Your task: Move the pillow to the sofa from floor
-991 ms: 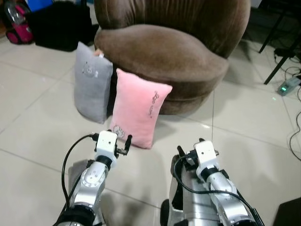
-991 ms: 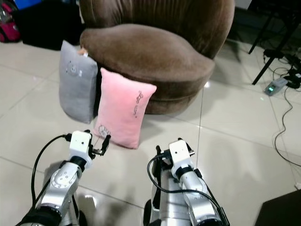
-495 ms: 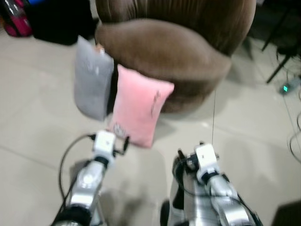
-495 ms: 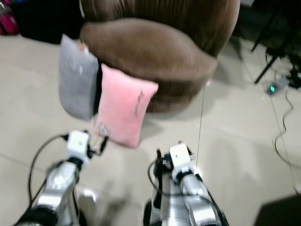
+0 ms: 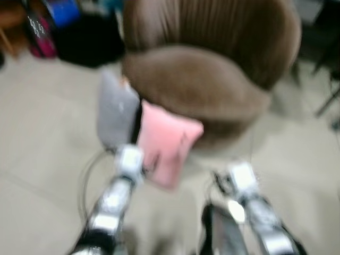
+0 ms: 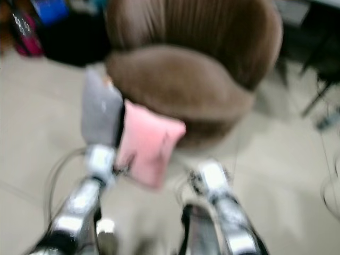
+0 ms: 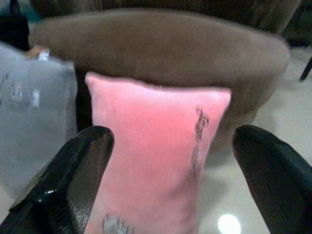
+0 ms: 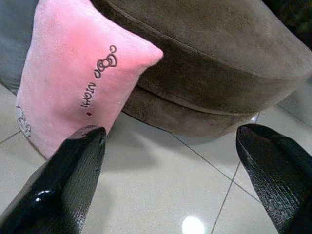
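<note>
Left claw point(image 7: 168, 180) is spread wide, both fingers point(image 7: 73, 175) apart with the pink pillow point(image 7: 151, 161) framed right between them, just ahead and not touched yet. Right claw point(image 8: 175, 180) is spread wide too, with the pillow's near corner off past one finger and bare floor point(image 8: 161, 195) straight ahead. The pillow stands upright on the floor, leaning against the front of the brown sofa point(image 5: 207, 90), and a grey pillow point(image 5: 117, 109) stands just beside it, on the far side from the right claw. Head views are blurry, so I'd guess the robot is walking in. For the grab, I'd let the body settle first, then push the left claw forward until the fingers straddle the pillow's upper edge, and pinch deep since plush squishes and slips. Keep off the grey one so it doesn't tag along. No real containers here; the sofa seat beyond the claws looks bare, so there's room to drop it.
</note>
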Controlling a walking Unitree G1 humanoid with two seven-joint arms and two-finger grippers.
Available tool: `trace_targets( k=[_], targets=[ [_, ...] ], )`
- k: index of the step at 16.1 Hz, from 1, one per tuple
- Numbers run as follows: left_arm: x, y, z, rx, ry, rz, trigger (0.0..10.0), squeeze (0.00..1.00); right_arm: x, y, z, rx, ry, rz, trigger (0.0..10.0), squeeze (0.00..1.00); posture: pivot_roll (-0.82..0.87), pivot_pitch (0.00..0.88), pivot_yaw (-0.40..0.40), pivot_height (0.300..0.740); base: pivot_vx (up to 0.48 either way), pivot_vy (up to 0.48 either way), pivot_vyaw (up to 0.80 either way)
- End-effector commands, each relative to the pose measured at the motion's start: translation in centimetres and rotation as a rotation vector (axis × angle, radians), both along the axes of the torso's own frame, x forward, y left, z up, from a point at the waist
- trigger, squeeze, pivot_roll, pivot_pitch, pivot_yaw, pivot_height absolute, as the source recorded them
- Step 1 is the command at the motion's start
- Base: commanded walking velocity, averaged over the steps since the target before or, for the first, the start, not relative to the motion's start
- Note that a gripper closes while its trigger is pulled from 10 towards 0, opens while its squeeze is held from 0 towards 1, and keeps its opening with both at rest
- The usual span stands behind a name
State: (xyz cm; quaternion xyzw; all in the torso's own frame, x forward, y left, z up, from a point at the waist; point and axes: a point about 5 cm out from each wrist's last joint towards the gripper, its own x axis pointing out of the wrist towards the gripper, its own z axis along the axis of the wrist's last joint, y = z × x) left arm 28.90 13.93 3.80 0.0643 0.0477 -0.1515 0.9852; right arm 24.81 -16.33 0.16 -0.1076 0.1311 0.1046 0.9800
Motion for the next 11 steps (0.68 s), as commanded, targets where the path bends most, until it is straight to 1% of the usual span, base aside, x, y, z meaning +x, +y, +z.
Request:
trace_targets(
  k=[1,7,9,11],
  targets=[
    [-0.35,0.91,-0.60,0.013,0.032,0.027,10.0,1.00,0.36,0.90,0.24,0.009,-0.011,0.025,10.0,0.75,-0.08,0.072,-0.112,0.391,0.469,0.000,0.00],
    [-0.34,0.65,-0.59,0.004,0.035,0.021,10.0,1.00,0.38,0.85,0.50,0.006,-0.021,0.023,10.0,0.75,-0.08,0.084,-0.111,0.391,0.468,0.000,0.00],
    [-0.40,0.54,-0.64,-0.017,0.040,0.023,10.0,1.00,0.37,0.67,0.48,0.005,-0.013,0.018,10.0,0.74,-0.09,0.084,-0.111,0.391,0.304,0.371,0.00],
    [-0.43,0.40,-0.76,-0.025,0.052,0.023,10.0,1.00,0.30,0.56,0.46,0.005,-0.010,0.018,10.0,0.74,-0.09,0.087,-0.112,0.391,0.000,0.474,0.00]
  ],
)
